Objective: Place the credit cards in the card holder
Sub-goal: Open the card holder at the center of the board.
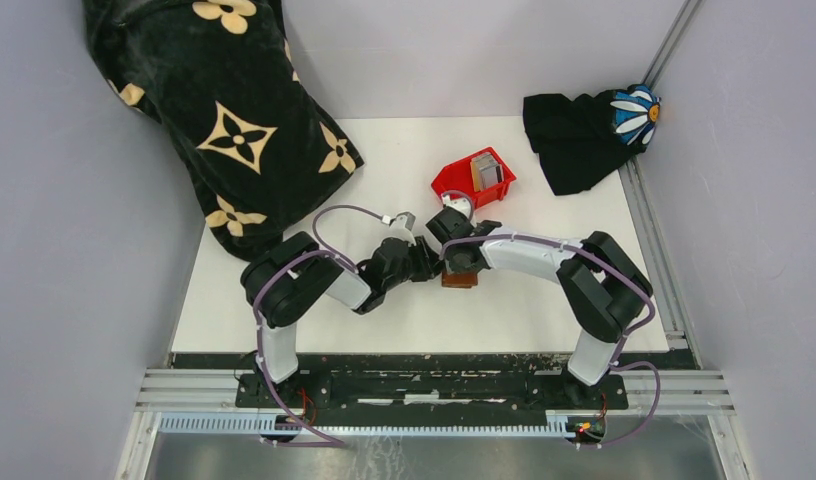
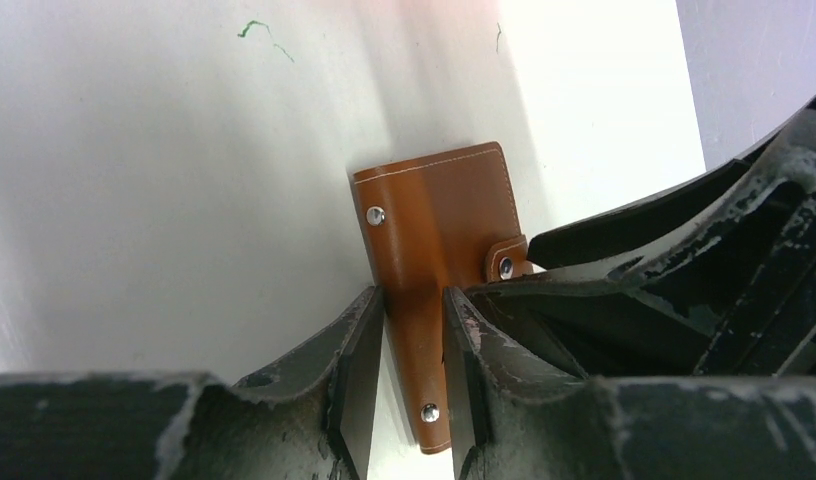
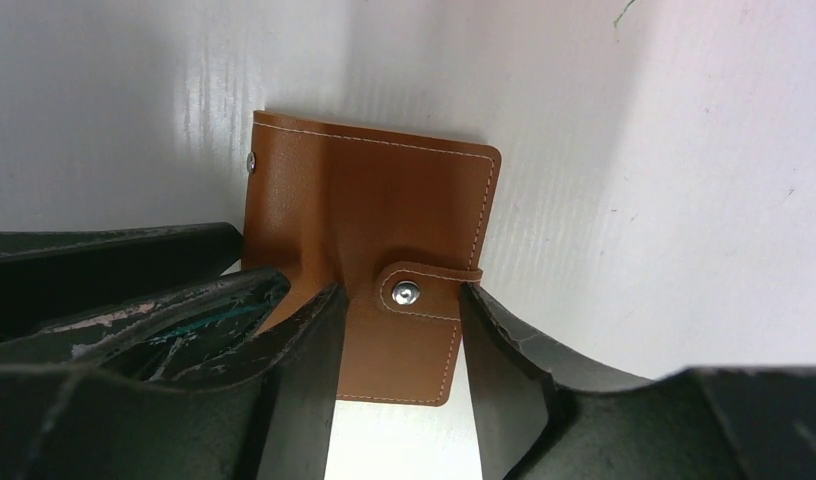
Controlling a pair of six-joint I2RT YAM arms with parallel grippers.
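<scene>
The card holder [image 2: 439, 215] lies on the tabletop [image 2: 134, 180] between both arms. The left claw [image 2: 412, 305] is clamped on it, a finger touching each side. The right claw [image 3: 399, 305] stands apart, straddling the snap tab [image 3: 424, 292]. The credit cards [image 1: 487, 170] sit in the red bin [image 1: 454, 182].

Bright, even overhead light keeps the top view sharp. In both wrist views the white table surface [image 2: 134, 200] glares toward twelve o'clock. The brown leather snap wallet [image 3: 374, 210] is crisp, while the black scuffed fingers [image 2: 349, 395] at six o'clock are softly blurred.
</scene>
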